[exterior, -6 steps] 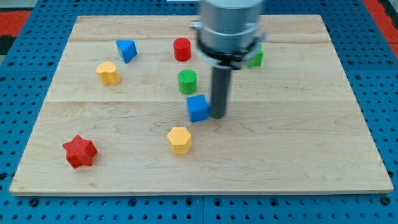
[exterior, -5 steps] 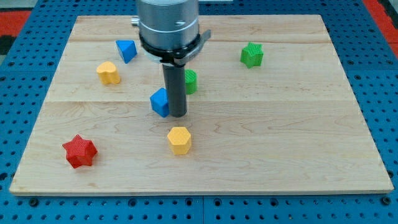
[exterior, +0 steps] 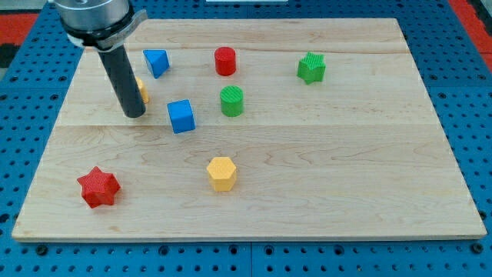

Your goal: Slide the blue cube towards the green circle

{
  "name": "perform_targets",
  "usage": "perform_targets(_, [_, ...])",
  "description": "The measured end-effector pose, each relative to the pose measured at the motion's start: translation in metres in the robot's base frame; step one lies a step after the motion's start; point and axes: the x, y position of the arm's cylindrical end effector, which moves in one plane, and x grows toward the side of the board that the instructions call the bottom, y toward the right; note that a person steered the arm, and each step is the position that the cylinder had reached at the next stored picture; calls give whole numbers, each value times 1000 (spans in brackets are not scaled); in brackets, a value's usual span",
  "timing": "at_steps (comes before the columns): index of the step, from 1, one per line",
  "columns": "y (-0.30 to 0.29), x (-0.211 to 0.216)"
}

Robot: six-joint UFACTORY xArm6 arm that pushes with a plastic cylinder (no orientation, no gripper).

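Note:
The blue cube [exterior: 181, 116] sits on the wooden board [exterior: 323, 161], left of centre. The green circle [exterior: 231, 101] stands just to its upper right, a short gap between them. My tip [exterior: 134, 115] rests on the board to the left of the blue cube, clear of it by about a block's width. The rod partly hides a yellow block [exterior: 141, 91] behind it.
A blue triangle [exterior: 157, 61] and a red circle [exterior: 224, 61] lie near the view's top. A green star [exterior: 311, 68] is at upper right. A yellow hexagon [exterior: 221, 173] lies below centre. A red star [exterior: 98, 187] is at lower left.
The rod swept from right of the blue cube to its left. The blue cube was pushed leftwards, from below the green circle to its lower left.

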Motion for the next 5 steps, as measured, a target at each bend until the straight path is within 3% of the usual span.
perform_targets(1, [42,3])
perform_targets(5, [93,27])
